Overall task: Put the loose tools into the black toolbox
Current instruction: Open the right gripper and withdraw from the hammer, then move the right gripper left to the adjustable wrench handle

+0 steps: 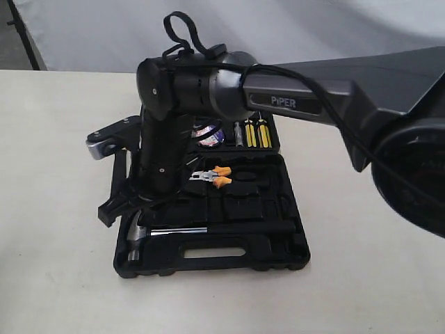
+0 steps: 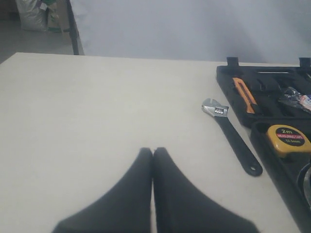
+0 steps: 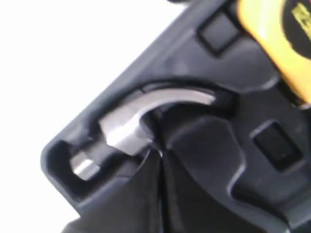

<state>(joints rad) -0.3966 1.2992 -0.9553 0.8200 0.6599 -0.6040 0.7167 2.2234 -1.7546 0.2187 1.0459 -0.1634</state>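
Note:
The black toolbox (image 1: 292,257) lies open on the pale table. The steel claw hammer (image 1: 136,239) rests in its recess along the box's front edge. In the right wrist view my right gripper (image 3: 158,151) is shut, its tips against the hammer (image 3: 127,121) just below the head, nothing between them. The black adjustable wrench (image 2: 233,138) lies loose on the table beside the toolbox (image 2: 228,87); in the exterior view it is hidden behind my right arm. The wrapped tape roll (image 1: 207,133) sits in the far half. My left gripper (image 2: 153,151) hangs shut and empty over bare table.
Orange-handled pliers (image 1: 212,175) and yellow screwdrivers (image 1: 254,132) sit in the box. A yellow tape measure (image 2: 287,140) fills a recess next to the hammer. My right arm (image 1: 292,94) reaches across from the right and hides much of the box's left side.

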